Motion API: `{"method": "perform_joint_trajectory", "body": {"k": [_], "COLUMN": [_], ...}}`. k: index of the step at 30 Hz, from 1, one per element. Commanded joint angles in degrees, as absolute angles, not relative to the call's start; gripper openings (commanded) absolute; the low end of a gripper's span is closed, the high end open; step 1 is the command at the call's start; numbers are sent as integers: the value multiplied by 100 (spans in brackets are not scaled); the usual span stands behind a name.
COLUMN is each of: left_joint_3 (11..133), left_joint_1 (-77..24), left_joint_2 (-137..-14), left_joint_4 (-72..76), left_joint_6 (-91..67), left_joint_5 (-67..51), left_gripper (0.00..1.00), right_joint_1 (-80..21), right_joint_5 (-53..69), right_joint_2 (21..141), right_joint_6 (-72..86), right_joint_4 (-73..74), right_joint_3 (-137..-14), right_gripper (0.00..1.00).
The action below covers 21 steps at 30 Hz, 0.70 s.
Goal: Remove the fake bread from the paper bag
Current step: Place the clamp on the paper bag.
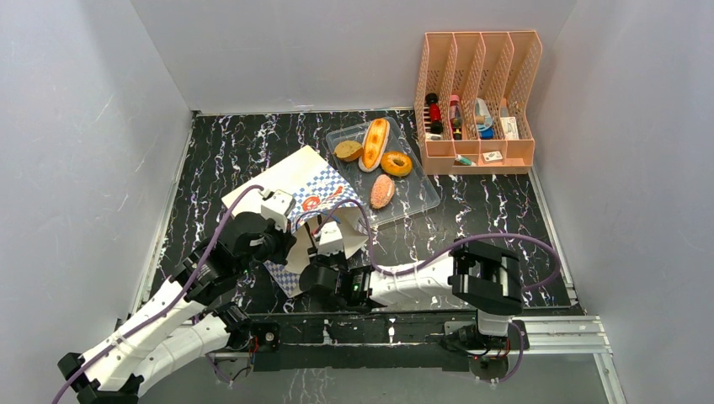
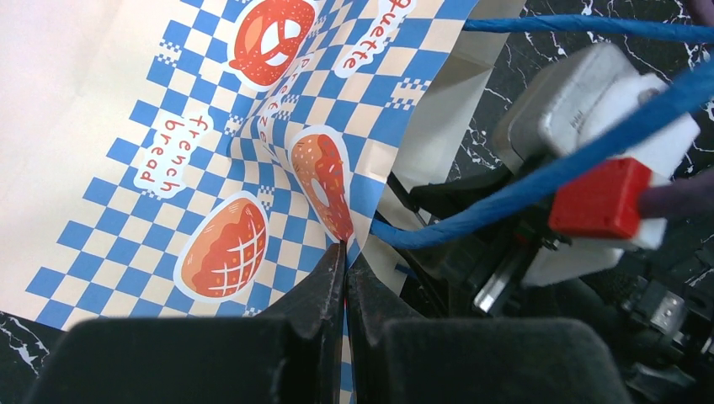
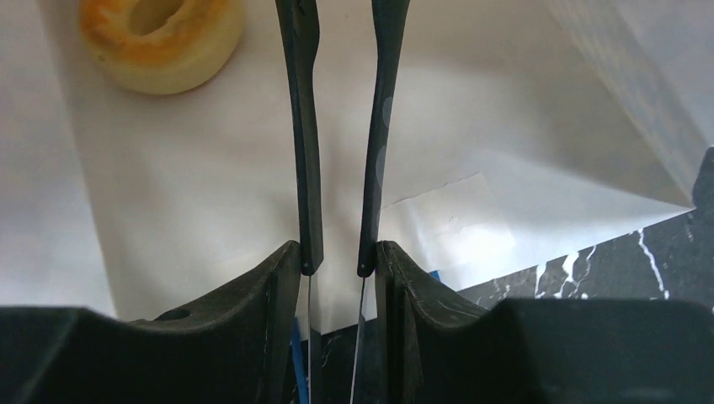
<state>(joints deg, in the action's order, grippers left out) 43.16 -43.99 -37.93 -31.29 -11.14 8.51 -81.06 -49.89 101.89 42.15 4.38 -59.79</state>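
Observation:
The paper bag (image 1: 285,178) lies on its side on the black marbled table, its mouth toward the arms. My left gripper (image 2: 346,252) is shut on the checkered rim of the paper bag (image 2: 210,168), holding the mouth up. My right gripper (image 3: 337,252) is shut on a pair of thin black tongs (image 3: 305,126) that reach into the bag's pale inside (image 3: 210,185). A golden ring donut (image 3: 156,38) of fake bread lies inside, left of the tong arms and apart from them. The tong tips are out of frame.
A clear plastic tray (image 1: 421,198) behind the bag holds a long bun (image 1: 375,143), a round roll (image 1: 348,151), a ring donut (image 1: 396,163) and an oval bun (image 1: 382,191). A pink file rack (image 1: 477,101) stands at the back right. A blue cord handle (image 2: 505,194) crosses the left wrist view.

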Motion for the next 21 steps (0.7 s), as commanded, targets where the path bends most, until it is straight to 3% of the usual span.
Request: {"method": "perform_joint_trajectory", "body": {"k": [1, 21], "left_joint_3": [4274, 4202], "left_joint_1": [-4386, -4385], "left_joint_2": [-3821, -3817], "left_joint_4": [-2969, -2916], "left_joint_6": [-1169, -1173], "left_joint_5": [702, 615], "left_gripper": [0, 0], "right_joint_1": [-7885, -7452], "right_joint_5": [-5166, -4706], "right_joint_2": [10266, 10991], "right_joint_6": [3679, 3351], "right_joint_4": [-163, -906], "right_joint_3": [-6234, -6438], "right_gripper": [35, 45]}}
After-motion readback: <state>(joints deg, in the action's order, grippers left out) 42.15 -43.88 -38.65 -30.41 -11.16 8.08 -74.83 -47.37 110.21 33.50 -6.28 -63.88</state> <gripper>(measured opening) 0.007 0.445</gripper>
